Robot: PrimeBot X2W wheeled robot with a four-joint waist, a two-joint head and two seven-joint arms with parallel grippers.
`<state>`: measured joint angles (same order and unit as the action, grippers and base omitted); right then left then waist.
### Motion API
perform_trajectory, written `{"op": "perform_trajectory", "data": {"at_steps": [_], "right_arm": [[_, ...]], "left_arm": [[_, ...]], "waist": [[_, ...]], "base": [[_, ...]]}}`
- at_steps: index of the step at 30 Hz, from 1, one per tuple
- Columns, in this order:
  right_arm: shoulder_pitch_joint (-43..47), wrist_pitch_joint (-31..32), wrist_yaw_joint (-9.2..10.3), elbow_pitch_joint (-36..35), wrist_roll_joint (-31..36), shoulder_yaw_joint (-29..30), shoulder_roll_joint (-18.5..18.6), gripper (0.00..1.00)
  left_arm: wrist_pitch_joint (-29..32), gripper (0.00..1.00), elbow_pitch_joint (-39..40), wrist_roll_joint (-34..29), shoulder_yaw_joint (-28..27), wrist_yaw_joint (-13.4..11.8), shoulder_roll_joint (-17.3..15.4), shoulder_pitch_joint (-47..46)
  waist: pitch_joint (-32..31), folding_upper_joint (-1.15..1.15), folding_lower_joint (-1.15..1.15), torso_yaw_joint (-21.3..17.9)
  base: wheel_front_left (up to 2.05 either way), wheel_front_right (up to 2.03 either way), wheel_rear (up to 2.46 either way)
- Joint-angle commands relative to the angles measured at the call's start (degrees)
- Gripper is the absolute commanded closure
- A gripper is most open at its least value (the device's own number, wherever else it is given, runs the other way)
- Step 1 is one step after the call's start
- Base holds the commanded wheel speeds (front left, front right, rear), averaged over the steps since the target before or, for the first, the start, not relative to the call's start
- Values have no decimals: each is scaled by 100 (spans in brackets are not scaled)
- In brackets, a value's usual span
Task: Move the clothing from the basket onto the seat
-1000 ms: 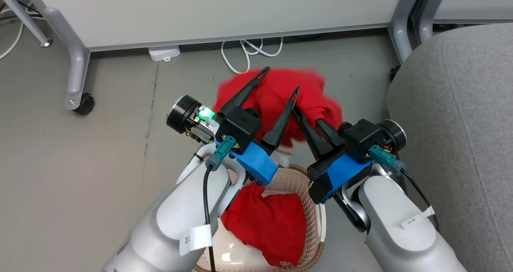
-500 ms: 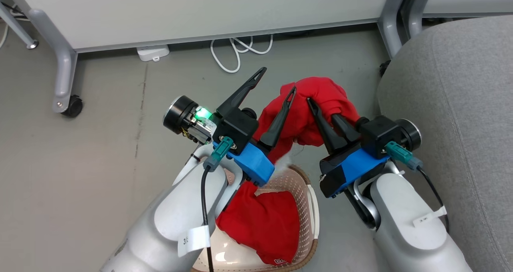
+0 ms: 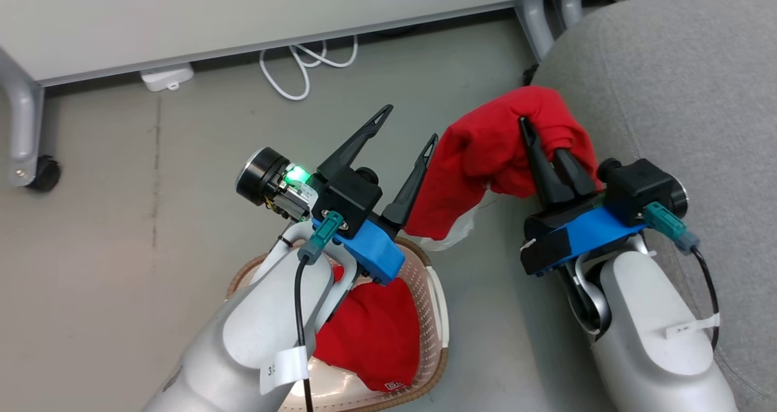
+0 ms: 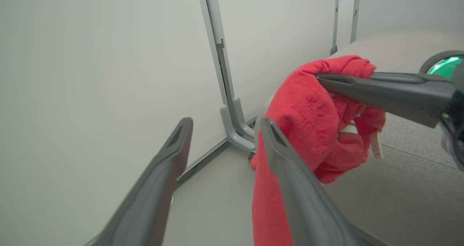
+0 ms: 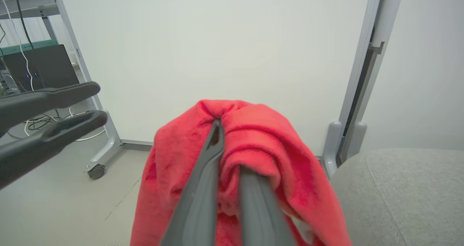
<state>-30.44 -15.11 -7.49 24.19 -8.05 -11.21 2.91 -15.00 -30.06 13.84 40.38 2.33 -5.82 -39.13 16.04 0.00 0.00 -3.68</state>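
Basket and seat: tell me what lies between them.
In the head view, a strip of bare grey floor separates the basket from the seat; the right arm reaches over it, its right gripper shut on red clothing.

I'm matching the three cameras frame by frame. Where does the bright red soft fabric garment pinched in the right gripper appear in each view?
Head view: red garment right of centre, draped over the right gripper.
Left wrist view: right of centre.
Right wrist view: bottom centre, over the shut jaws.
Shared landmark: grey woven sofa seat, to the garment's right in every view.
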Motion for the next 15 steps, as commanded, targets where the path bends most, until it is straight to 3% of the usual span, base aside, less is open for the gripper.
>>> {"op": "perform_trajectory", "data": {"at_steps": [1, 15], "right_arm": [[55, -6, -1, -52, 48, 31, -1, 100], [337, -7, -1, -630, -23, 892, 0, 100]], "left_arm": [[-28, 0, 16, -31, -4, 5, -42, -6], [-21, 0, 7, -113, 189, 75, -105, -228]], "waist": [[84, 0, 0, -123], [440, 0, 0, -1024]], "base": [[0, 0, 0], [0, 0, 0]]}}
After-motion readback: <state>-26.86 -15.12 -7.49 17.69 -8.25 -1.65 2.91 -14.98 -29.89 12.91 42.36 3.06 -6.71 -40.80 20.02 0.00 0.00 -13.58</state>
